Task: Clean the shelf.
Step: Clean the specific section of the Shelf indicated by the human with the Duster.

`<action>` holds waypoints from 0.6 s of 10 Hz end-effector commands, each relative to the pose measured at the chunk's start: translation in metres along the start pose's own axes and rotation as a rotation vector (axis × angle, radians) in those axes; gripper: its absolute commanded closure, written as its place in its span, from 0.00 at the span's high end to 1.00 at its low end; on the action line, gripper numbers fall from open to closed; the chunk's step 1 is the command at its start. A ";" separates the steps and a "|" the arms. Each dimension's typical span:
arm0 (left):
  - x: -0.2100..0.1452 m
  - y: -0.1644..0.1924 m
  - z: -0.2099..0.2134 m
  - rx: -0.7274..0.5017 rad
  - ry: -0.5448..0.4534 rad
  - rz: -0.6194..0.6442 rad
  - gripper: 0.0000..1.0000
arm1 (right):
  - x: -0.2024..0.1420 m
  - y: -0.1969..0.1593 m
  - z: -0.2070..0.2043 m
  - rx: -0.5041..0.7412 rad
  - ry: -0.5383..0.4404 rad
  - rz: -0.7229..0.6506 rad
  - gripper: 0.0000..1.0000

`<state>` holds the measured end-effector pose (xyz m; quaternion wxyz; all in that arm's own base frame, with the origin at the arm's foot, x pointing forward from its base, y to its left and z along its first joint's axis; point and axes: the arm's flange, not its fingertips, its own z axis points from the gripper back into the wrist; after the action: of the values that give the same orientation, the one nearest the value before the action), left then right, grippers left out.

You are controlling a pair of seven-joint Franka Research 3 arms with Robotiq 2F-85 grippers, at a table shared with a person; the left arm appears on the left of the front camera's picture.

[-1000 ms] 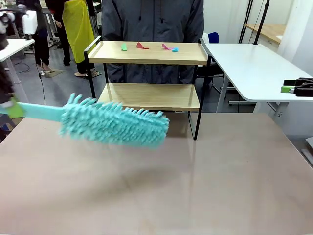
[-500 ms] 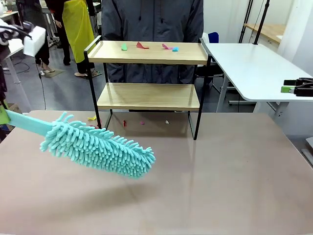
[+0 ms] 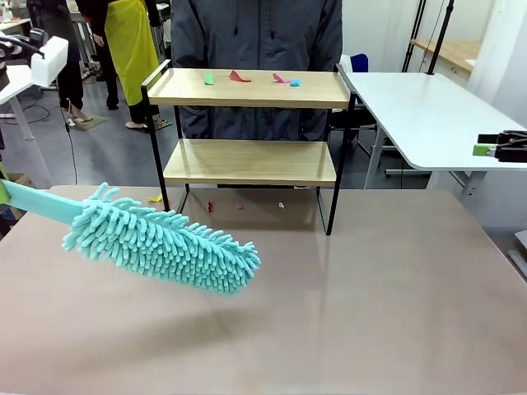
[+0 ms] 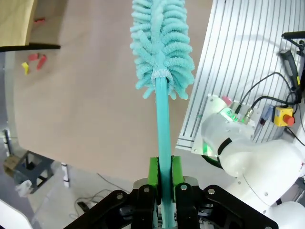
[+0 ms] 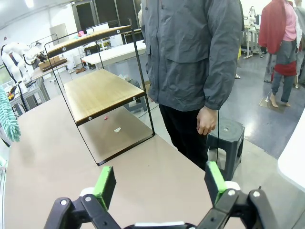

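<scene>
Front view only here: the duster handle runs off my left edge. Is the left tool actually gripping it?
Observer: Yes. In the left wrist view the left tool is shut on the duster by its teal handle, with green pads on both sides.
Operator: Right tool?
Observer: In the right wrist view the right tool is open, with nothing in it.
Operator: Is a person's hand on the shelf?
Observer: No. One hand hangs at the person's side, apart from the shelf.
</scene>
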<state>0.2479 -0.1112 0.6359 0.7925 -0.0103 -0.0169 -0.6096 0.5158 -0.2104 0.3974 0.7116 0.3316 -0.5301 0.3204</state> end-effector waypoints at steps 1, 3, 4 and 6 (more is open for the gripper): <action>-0.002 -0.001 0.002 -0.002 0.000 0.005 0.13 | 0.003 0.000 -0.001 0.000 0.000 0.006 1.00; -0.002 -0.001 0.002 -0.002 0.000 0.005 0.13 | 0.003 0.000 -0.001 0.000 0.000 0.006 1.00; -0.002 -0.001 0.002 -0.002 0.000 0.005 0.13 | 0.003 0.000 -0.001 0.000 0.000 0.006 1.00; -0.002 -0.001 0.002 -0.002 0.000 0.005 0.13 | 0.003 0.000 -0.001 0.000 0.000 0.006 1.00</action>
<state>0.2482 -0.1113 0.6357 0.7925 -0.0104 -0.0164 -0.6095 0.5158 -0.2104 0.3974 0.7116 0.3316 -0.5301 0.3204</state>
